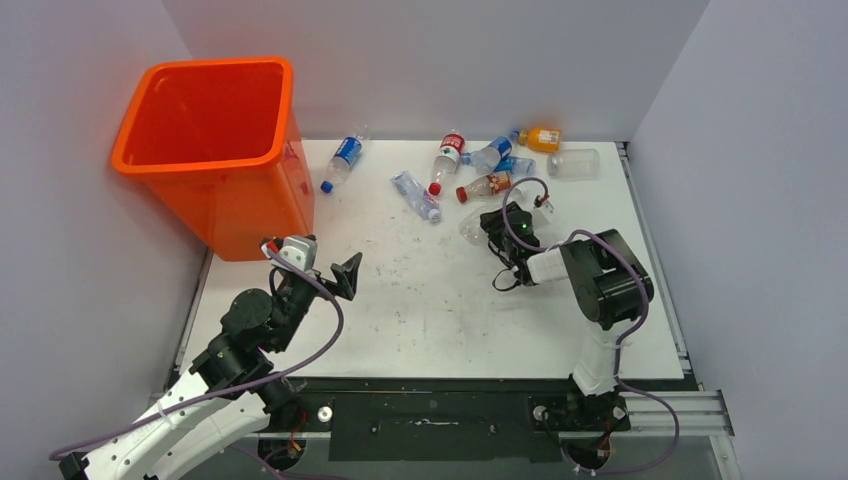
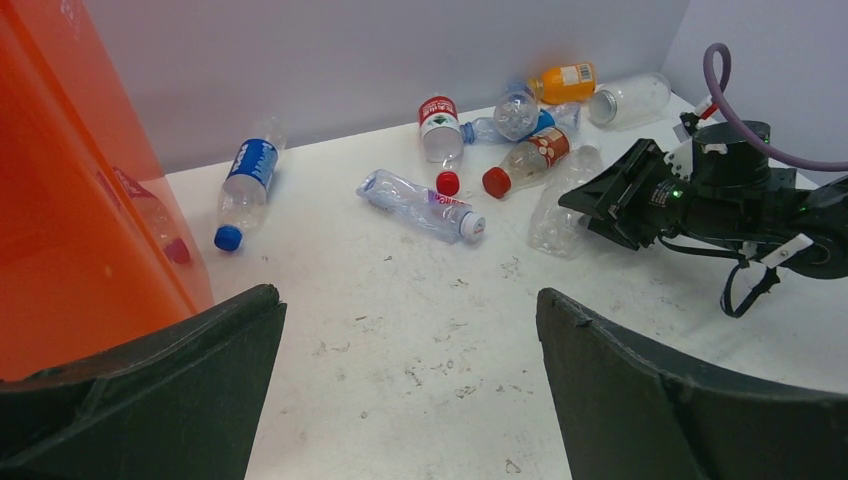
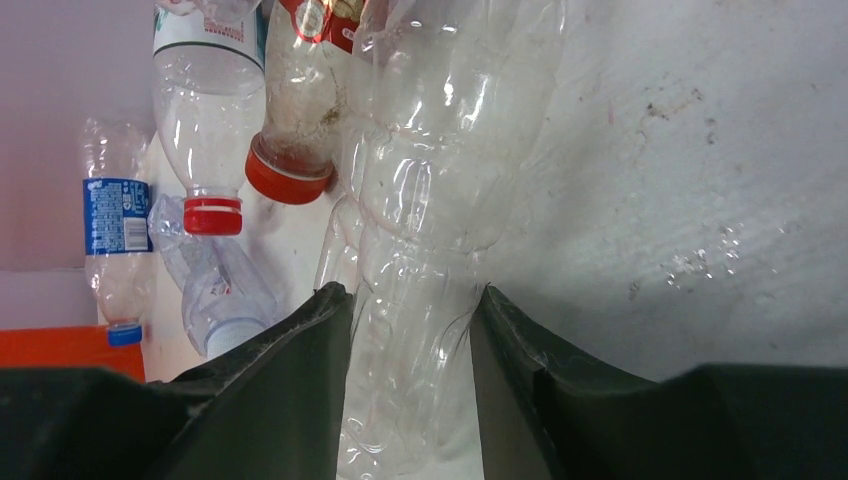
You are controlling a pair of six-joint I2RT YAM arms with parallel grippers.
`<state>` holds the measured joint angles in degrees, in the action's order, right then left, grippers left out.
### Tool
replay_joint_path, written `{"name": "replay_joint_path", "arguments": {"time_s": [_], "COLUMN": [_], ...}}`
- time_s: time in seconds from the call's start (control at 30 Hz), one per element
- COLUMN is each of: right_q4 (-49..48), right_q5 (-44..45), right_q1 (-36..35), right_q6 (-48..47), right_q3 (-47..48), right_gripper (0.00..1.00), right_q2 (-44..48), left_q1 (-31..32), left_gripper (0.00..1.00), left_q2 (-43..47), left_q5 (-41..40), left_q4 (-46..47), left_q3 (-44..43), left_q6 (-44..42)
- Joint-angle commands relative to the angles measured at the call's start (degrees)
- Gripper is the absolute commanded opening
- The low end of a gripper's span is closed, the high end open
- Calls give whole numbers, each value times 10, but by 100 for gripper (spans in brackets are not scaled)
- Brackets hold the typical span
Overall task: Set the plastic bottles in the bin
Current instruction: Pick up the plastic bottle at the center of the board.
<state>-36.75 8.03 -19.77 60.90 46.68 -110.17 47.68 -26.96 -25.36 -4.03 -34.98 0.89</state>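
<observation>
My right gripper (image 3: 410, 300) is shut on a clear label-less plastic bottle (image 3: 430, 150) lying on the white table; both fingers press its ribbed sides. From above, the right gripper (image 1: 487, 225) sits at this bottle (image 1: 468, 228), just in front of the bottle pile. More bottles lie at the back: a blue-labelled one (image 1: 344, 160), a crushed one (image 1: 416, 195), a red-labelled one (image 1: 447, 160), a red-capped one (image 1: 485, 186) and an orange one (image 1: 541, 138). The orange bin (image 1: 200, 163) stands at the far left. My left gripper (image 1: 325, 265) hangs open and empty beside the bin.
A clear jar-like bottle (image 1: 574, 163) lies at the back right near the wall. Grey walls close the table on three sides. The bin's wall (image 2: 60, 200) stands close to the left of my left gripper (image 2: 410, 310). The right arm's purple cable (image 1: 530, 190) loops over the pile.
</observation>
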Motion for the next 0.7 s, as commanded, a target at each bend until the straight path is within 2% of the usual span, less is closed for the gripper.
{"name": "replay_joint_path", "arguments": {"time_s": [0.0, 0.13, 0.23, 0.4, 0.5, 0.67], "right_q4": [-47, -48, -21, 61, 112, 157], "right_q5": [-18, -23, -13, -34, -16, 12], "right_q1": [2, -22, -67, -195, -288, -425], "right_q6": [-19, -48, -96, -234, -305, -367], "right_q3": [-59, -112, -148, -172, -187, -221], "right_gripper": [15, 8, 5, 5, 5, 5], "right_q2": [56, 164, 285, 436, 517, 621], "left_q1": [6, 13, 16, 19, 19, 19], "left_gripper": [97, 97, 97, 97, 96, 96], "left_q2": [0, 1, 2, 8, 7, 5], "left_q5": [-12, -17, -14, 13, 60, 110], "left_q4": [22, 21, 24, 41, 63, 82], "left_q3": [0, -1, 1, 12, 18, 17], "left_q6": [2, -2, -4, -4, -4, 41]}}
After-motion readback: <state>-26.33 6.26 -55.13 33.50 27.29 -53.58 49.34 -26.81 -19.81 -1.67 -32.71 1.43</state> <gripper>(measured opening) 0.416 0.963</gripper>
